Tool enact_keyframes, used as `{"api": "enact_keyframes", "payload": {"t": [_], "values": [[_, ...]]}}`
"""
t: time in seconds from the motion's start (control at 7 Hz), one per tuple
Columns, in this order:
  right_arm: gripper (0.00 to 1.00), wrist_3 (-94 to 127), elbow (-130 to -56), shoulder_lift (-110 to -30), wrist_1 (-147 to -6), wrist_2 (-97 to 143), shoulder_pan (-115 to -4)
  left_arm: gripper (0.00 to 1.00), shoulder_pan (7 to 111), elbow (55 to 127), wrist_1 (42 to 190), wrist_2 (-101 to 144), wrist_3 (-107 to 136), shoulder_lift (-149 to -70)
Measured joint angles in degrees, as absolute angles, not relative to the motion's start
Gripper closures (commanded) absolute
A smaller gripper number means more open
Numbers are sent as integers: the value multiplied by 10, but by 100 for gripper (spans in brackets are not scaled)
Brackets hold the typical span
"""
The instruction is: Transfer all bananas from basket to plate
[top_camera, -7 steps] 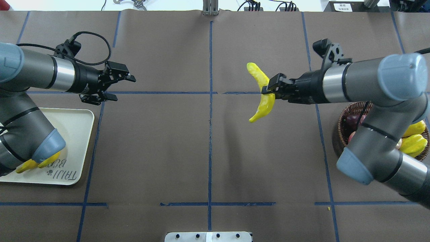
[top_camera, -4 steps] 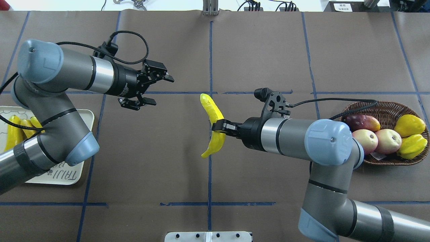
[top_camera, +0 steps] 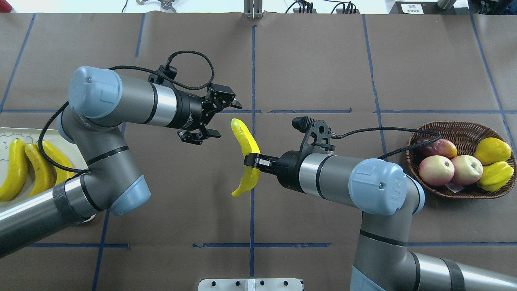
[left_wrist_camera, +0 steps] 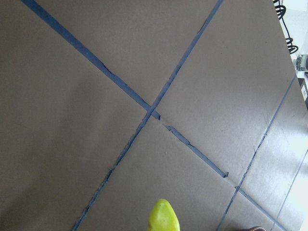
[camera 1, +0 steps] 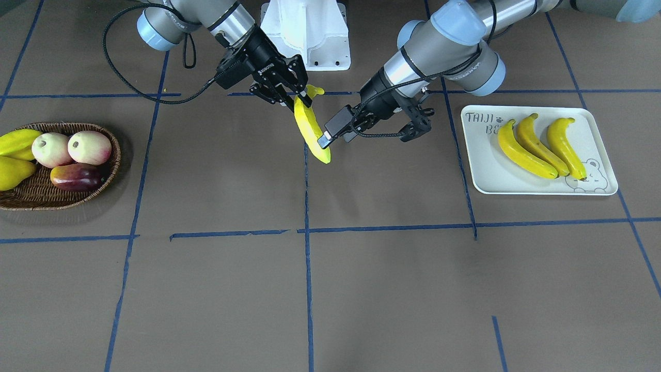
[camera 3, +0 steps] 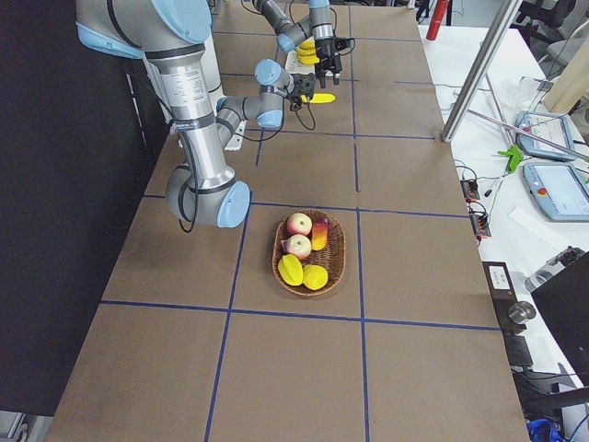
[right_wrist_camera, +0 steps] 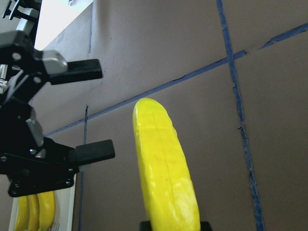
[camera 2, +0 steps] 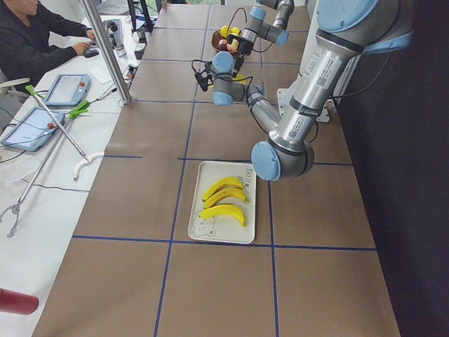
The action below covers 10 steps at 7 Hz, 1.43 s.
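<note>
My right gripper [top_camera: 252, 160] is shut on a yellow banana [top_camera: 243, 135] at its middle and holds it above the table's centre line. The banana also shows in the front view [camera 1: 311, 132] and the right wrist view [right_wrist_camera: 166, 173]. My left gripper [top_camera: 227, 120] is open, its jaws facing the banana's far end, just short of touching it; it also shows in the right wrist view [right_wrist_camera: 89, 110]. Three bananas [camera 1: 537, 147] lie on the white plate [camera 1: 480, 160]. The wicker basket [top_camera: 460, 129] at the right holds no banana that I can see.
The basket holds two pale red apples [top_camera: 450, 169], a dark red mango [top_camera: 438, 147] and yellow fruits [top_camera: 492, 150]. Blue tape lines cross the brown table cover. A metal bracket [top_camera: 250, 284] sits at the near edge. A person [camera 2: 35, 35] sits beyond the table's far side.
The right arm carried the banana from the right half to the centre line. The left arm swung right from the plate to the banana's far end, gripper still open.
</note>
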State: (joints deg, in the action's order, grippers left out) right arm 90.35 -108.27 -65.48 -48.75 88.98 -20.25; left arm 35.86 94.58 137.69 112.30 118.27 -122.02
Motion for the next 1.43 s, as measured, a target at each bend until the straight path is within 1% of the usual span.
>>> {"api": "enact_keyframes", "payload": {"t": [0.29,0.43,0.57,0.71,0.86,1.0,1.43], "values": [[97,904,-1083,-652,-488,888,-202,1,340,932,1378,1107,1182,-1229],[97,904,-1083,-651,-488,887,-202,11,336,931,1378,1105,1183,-1232],[97,904,-1083,-651,-488,887,-202,23,334,932,1379,1104,1184,-1237],[97,903,-1084,-650,-488,887,-202,64,332,933,1380,1104,1184,-1239],[50,903,-1084,-650,-488,887,-202,97,330,934,1381,1104,1183,-1240],[0,902,-1085,-650,-488,887,-202,100,327,936,1382,1104,1181,-1240],[0,902,-1091,-650,-489,887,-203,100,325,939,1386,1106,1175,-1235]]}}
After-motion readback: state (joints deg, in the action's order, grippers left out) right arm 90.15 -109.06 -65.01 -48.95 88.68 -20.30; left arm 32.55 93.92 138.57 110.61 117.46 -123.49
